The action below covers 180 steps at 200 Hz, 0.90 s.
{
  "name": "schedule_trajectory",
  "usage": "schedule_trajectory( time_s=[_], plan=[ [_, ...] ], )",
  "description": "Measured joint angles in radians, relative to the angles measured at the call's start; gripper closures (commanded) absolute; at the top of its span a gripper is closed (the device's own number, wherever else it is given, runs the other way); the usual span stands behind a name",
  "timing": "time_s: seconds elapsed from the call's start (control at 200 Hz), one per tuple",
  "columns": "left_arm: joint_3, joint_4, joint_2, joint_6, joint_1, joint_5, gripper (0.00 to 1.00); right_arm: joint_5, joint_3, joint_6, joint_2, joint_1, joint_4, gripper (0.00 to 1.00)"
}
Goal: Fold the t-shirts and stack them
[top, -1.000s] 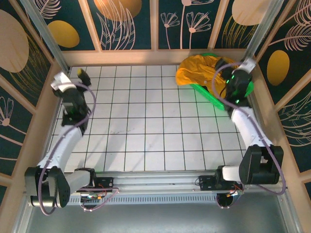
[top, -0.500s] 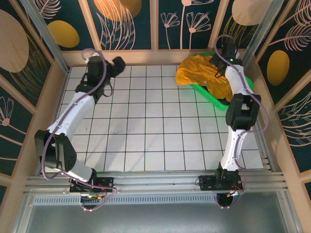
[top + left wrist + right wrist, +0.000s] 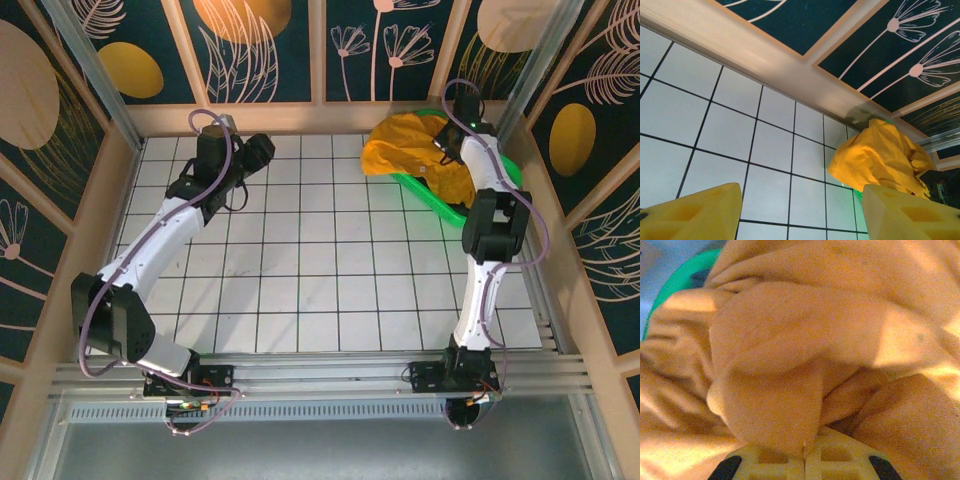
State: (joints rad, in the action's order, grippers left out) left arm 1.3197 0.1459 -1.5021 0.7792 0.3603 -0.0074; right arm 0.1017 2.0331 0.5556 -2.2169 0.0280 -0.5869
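1. Since a second before, the right arm had come down onto the cloth. The left tool (image 3: 258, 150) had swung right along the far edge, and the right tool (image 3: 805, 459) had closed up.
2. Its yellow fingers (image 3: 690, 215) stood wide with nothing between them, over bare tiles and well apart from the cloth.
3. The right tool pinched a fold of the mustard t-shirt (image 3: 400, 150), which lay crumpled in the green basket (image 3: 445, 208) in the far right corner and spilled over its rim.
4. The desk (image 3: 300, 260) was white square tiles with dark grid lines, edged by a pale wooden rim (image 3: 765, 55) below dark teal wall panels (image 3: 265, 50) drawn with leaves and flowers.
5. The cloth looked soft and fuzzy, bunched in thick rolls.
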Motion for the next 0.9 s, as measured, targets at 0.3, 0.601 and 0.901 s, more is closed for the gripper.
schedule_trajectory(
  time_s=[0.3, 0.601, 0.901],
  plan=[
    [0.000, 0.001, 0.014, 0.001, 0.000, -0.001, 0.42, 0.084, -0.030, -0.047, 0.336, -0.063, 0.095, 1.00],
    [0.014, 0.072, 0.014, 0.000, 0.000, -0.078, 0.44, 0.133, 0.058, -0.142, 0.476, -0.277, 0.197, 1.00],
    [0.038, 0.237, 0.088, -0.012, 0.000, -0.277, 0.42, 0.175, -0.036, -0.185, 0.479, -0.744, 0.266, 1.00]
  ],
)
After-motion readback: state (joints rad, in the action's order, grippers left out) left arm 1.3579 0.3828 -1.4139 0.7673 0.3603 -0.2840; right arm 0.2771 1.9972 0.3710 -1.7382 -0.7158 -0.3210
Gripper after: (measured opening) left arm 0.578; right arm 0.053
